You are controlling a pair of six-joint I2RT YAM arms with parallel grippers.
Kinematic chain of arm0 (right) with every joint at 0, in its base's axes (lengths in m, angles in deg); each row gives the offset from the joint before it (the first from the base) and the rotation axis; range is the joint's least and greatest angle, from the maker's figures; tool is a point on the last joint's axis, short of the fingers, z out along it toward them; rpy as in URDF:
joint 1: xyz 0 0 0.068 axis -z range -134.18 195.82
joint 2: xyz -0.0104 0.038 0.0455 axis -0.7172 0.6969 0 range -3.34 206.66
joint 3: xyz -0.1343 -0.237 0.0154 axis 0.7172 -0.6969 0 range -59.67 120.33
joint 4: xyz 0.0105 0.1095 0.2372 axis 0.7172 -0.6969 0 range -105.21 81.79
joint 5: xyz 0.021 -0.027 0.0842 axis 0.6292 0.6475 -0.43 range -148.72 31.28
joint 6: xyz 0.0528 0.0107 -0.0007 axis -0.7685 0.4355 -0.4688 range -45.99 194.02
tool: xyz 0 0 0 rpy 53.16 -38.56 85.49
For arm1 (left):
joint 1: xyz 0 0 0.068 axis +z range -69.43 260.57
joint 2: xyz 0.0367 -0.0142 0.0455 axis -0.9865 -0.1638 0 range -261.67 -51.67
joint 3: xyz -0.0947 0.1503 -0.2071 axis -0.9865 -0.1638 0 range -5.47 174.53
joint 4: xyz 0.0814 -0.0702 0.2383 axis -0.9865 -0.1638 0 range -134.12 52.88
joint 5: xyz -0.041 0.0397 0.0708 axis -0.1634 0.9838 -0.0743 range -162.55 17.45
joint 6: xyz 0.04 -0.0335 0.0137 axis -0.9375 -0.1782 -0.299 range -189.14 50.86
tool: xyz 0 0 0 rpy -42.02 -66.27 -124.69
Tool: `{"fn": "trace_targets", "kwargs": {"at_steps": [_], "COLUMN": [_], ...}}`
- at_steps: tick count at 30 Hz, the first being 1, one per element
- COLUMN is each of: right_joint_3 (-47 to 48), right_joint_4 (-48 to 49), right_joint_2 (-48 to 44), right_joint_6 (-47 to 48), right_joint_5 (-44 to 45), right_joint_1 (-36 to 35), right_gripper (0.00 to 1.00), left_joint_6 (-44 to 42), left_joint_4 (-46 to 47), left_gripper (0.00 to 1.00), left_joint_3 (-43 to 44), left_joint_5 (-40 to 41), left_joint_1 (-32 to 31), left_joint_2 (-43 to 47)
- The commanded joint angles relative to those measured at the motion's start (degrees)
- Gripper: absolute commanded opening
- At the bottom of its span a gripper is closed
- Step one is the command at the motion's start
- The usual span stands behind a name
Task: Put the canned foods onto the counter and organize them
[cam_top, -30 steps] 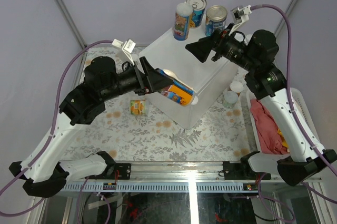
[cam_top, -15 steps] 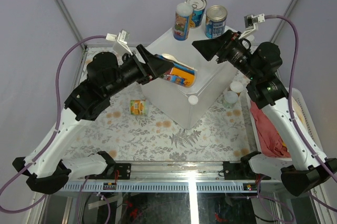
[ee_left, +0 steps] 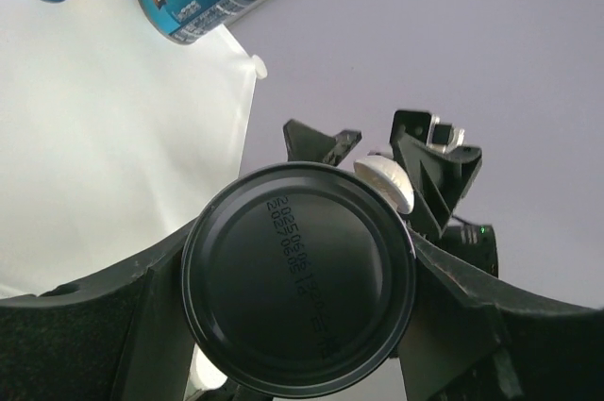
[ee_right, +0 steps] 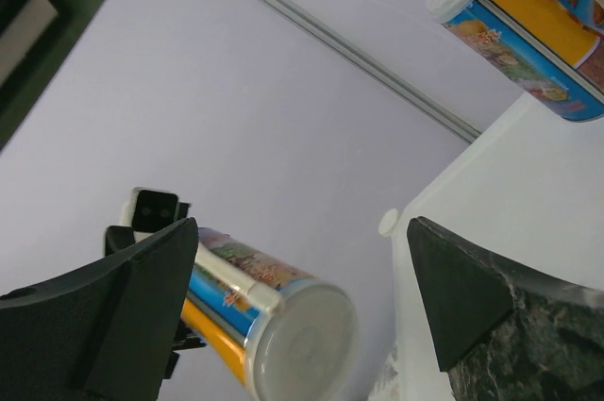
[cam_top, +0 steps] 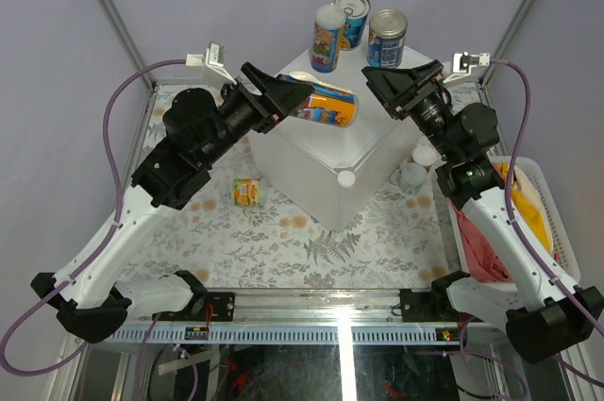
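Note:
My left gripper (cam_top: 298, 101) is shut on a tall tin with a yellow and blue label (cam_top: 327, 107), holding it on its side above the white counter (cam_top: 311, 160). Its dark end fills the left wrist view (ee_left: 298, 276). Three tins stand at the counter's far corner: a tall white-lidded one (cam_top: 326, 38) and two blue ones with silver tops (cam_top: 353, 14) (cam_top: 387, 36). A small yellow tin (cam_top: 247, 192) lies on the table left of the counter. My right gripper (cam_top: 402, 77) is open and empty above the counter's right side, facing the held tin (ee_right: 283, 321).
Two small white-lidded tubs (cam_top: 418, 164) stand on the table right of the counter. A white slatted basket (cam_top: 549, 231) with red and yellow cloths sits at the right edge. The table has a floral cloth (cam_top: 283, 250). Grey walls enclose the back.
My left gripper has lifted the tall tin and carried it further over the counter top. My right gripper has drawn back to the right and turned toward the tin.

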Motion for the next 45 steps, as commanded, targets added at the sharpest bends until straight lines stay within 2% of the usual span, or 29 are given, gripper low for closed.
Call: {"fn": "trace_targets", "kwargs": {"at_steps": [1,12,28,45], "right_joint_3": [-3.4,-7.0,-10.5,-7.1], "right_joint_4": [13.2,18.8,18.1,21.5], "right_joint_2": [-3.0,-2.0,-3.2,1.1], "right_joint_6": [-9.5,-15.6,-14.9,-14.6], "right_joint_5": [3.9,3.6,4.9,1.7], "right_joint_1": [0.5,0.6,0.5,-0.5], "right_gripper": [1.0,0.99,0.99,0.99], "left_joint_6": [4.5,7.0,10.0,14.9], "left_joint_4": [19.4,23.2,26.9,31.0], "left_gripper": [0.0,0.0,0.0,0.0], "left_joint_3": [0.2,2.7,3.6,3.3], "left_joint_5": [3.0,1.7,0.0,-2.0], "left_joint_1": [1.1,2.3,4.5,5.2], "left_joint_2": [0.9,-2.9,-4.3,-7.4]}}
